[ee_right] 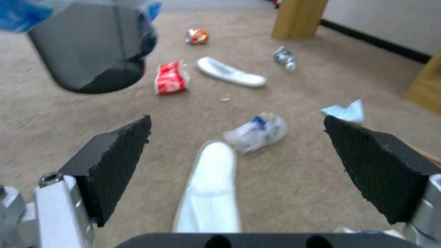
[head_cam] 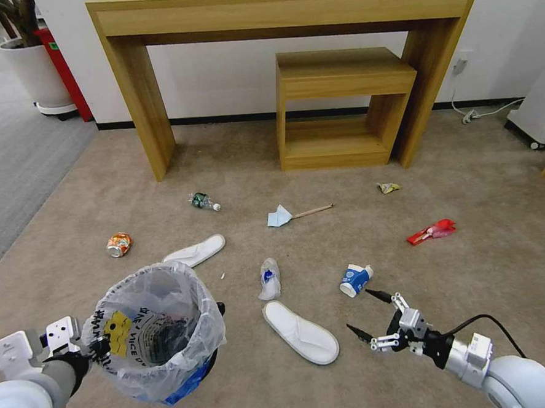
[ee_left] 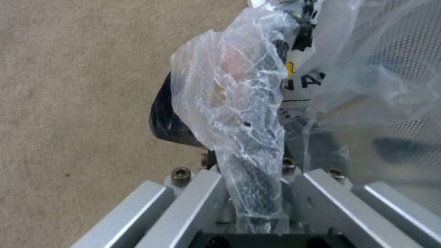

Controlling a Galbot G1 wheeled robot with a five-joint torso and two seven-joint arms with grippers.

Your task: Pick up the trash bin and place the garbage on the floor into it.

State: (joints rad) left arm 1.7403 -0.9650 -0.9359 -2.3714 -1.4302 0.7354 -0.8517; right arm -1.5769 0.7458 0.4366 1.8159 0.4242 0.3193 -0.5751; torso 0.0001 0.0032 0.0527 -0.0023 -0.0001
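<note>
My left gripper point(head_cam: 100, 349) is shut on the near-left rim of the trash bin point(head_cam: 154, 331), a black bin lined with a crinkled plastic bag. In the left wrist view the bag point(ee_left: 239, 103) drapes over the gripper point(ee_left: 248, 193). The bin point(ee_right: 92, 44) hangs tilted above the floor point(head_cam: 252, 377). My right gripper point(head_cam: 359, 309) is open well above the carpet, right of a white slipper point(head_cam: 302, 332) and below a blue-white cup point(head_cam: 355, 279). In the right wrist view that slipper point(ee_right: 209, 189) lies between the open fingers point(ee_right: 119, 155).
Other garbage lies on the carpet: a second slipper point(head_cam: 195, 250), crumpled plastic point(head_cam: 269, 279), an orange can point(head_cam: 119, 244), a bottle point(head_cam: 203, 201), a blue mask point(head_cam: 279, 216), a stick point(head_cam: 313, 211), a yellow wrapper point(head_cam: 388, 187) and red packets point(head_cam: 432, 232). A wooden desk point(head_cam: 285, 6) and shelf point(head_cam: 340, 107) stand at the wall.
</note>
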